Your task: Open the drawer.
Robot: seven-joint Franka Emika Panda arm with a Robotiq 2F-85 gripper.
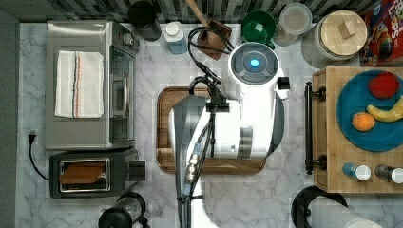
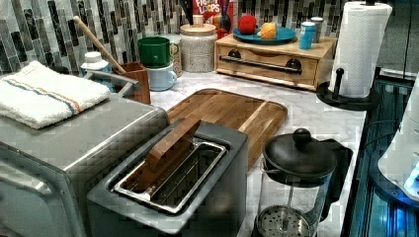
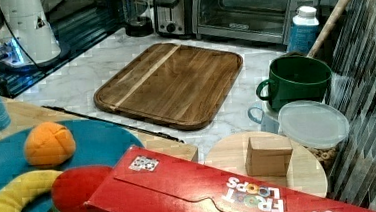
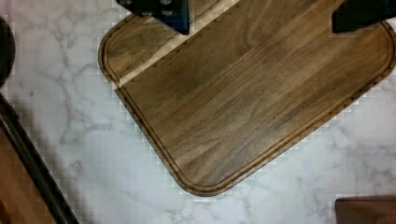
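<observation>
Two dark fingers seen at the edge of the wrist view, set wide apart, holding nothing, hovering above the dark walnut cutting board with rounded corners without touching it. Gripper aimed down at the board. White and grey arm stretched over the board in the top view, its cables trailing toward the top view's bottom edge.

Light wooden drawer closed, set in a low wooden box at the far end of the white marble surface in the left view. Long black bar handle on two black mounts facing the board, near the arm but apart from it. Handle also visible as a dark bar in the wrist view, well clear of the fingers.

On top of the box, a blue plate with a red, an orange and a yellow toy fruit. Silver toaster oven and grey toaster at the top view's left.
</observation>
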